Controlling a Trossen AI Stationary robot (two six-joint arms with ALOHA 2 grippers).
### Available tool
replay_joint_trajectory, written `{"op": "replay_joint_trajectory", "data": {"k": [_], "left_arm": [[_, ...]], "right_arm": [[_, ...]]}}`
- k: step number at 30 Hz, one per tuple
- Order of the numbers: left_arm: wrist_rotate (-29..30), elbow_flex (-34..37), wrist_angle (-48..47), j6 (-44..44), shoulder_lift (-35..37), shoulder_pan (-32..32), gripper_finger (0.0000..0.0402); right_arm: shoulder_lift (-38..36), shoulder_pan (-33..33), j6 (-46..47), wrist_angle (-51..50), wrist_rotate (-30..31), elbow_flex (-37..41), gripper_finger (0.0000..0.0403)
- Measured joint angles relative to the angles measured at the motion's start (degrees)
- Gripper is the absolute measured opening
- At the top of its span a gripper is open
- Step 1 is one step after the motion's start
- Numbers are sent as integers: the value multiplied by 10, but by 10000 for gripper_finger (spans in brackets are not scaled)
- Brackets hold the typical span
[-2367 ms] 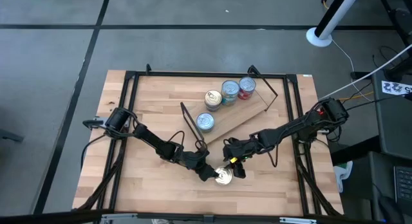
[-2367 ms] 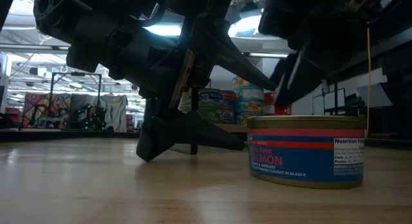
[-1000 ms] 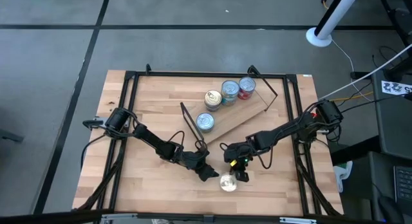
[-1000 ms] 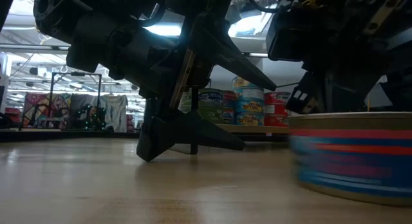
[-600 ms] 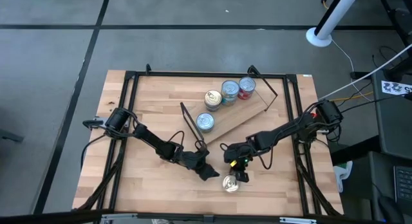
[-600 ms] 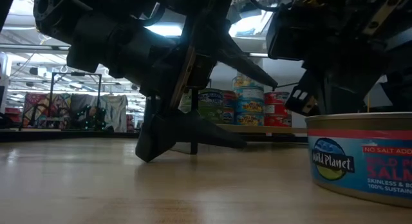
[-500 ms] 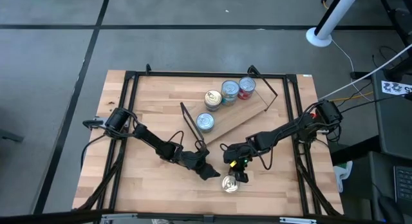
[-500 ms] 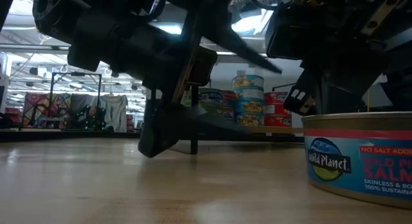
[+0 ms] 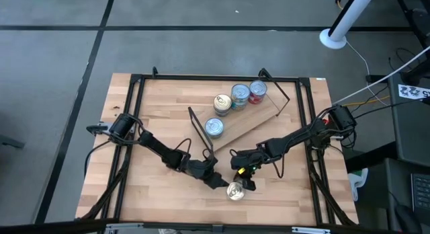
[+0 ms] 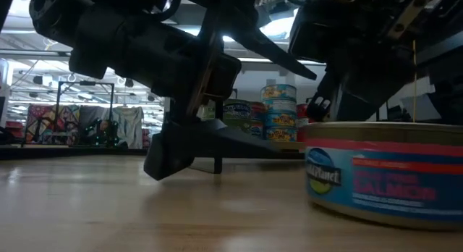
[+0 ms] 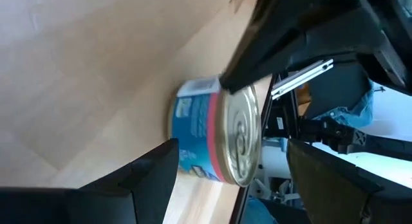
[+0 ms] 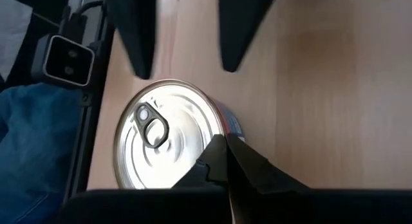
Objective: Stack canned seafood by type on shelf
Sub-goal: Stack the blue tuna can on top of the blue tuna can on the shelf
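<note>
High view: a blue salmon tin (image 9: pixel 234 190) sits upright on the surface (image 9: pixel 154 126) near its front edge, off the shelf (image 9: pixel 245 123), where four tins (image 9: pixel 232 99) stand. Right tool (image 9: pixel 246 183), fingers together, touches the tin's lid rim. Left tool (image 9: pixel 218 181), fingers apart, rests just beside the tin's left, not gripping.

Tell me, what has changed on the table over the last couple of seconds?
The blue salmon tin with the silver lid slid toward the table's front edge, then back a little toward the left gripper. The right gripper closed its fingers and now rests shut against the tin's rim. The left gripper stays open beside it. The light-wood shelf and its tins have not moved.
</note>
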State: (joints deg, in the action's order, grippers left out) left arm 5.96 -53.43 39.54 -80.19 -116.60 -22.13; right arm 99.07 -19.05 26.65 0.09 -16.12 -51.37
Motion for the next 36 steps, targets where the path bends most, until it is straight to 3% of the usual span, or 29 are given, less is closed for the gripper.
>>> {"op": "replay_joint_trajectory", "data": {"k": [16, 36], "left_arm": [[0, 0, -17, -53, 0, -19, 280], [7, -1, -42, -47, 1, -19, 280]], "right_arm": [[-1, 0, 0, 40, 16, -1, 0], [-2, -1, -44, 82, 16, -2, 0]]}}
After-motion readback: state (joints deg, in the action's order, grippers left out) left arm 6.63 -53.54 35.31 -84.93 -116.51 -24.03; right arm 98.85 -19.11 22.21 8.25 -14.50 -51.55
